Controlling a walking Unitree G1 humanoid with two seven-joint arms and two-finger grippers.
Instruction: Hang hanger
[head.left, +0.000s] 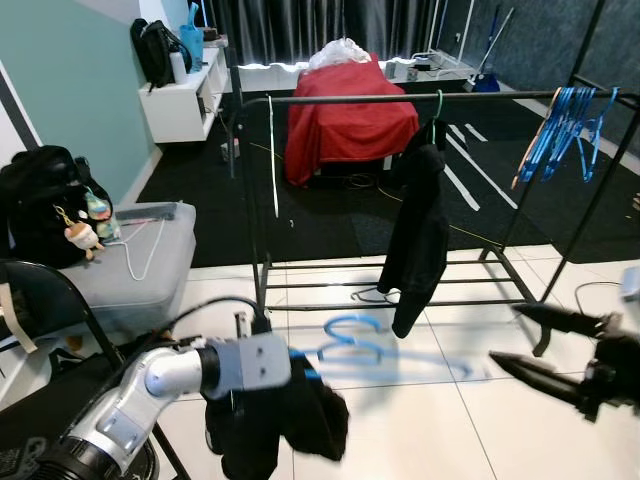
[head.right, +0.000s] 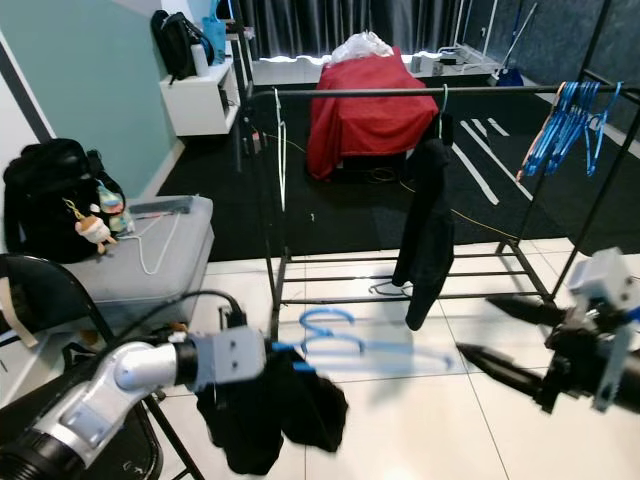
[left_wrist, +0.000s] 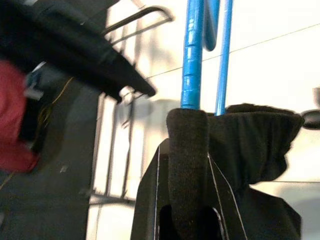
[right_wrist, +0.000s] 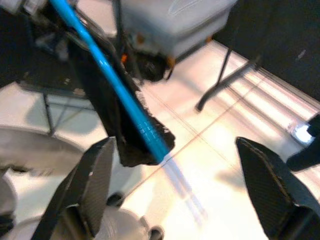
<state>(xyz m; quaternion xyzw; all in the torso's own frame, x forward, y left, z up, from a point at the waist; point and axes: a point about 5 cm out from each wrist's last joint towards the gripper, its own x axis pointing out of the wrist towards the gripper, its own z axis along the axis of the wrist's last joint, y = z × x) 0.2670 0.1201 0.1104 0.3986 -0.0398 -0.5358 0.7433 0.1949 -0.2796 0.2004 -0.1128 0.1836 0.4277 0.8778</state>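
I see white floor tiles (head.left: 420, 400) meeting black carpet (head.left: 330, 215), a teal wall (head.left: 70, 90) on my left, a white shelf (head.left: 185, 95), and dark curtains (head.left: 320, 25) behind.

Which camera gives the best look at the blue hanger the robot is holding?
The right eye view: the blue hanger shows hook and bar whole, blurred, carried by the left gripper with a dark garment draped on it. The left wrist view shows its blue stem close up; the right wrist view shows one blue bar.

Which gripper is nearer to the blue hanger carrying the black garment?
Left. The left gripper holds the blue hanger with the black garment; the right gripper is open, apart to its right.
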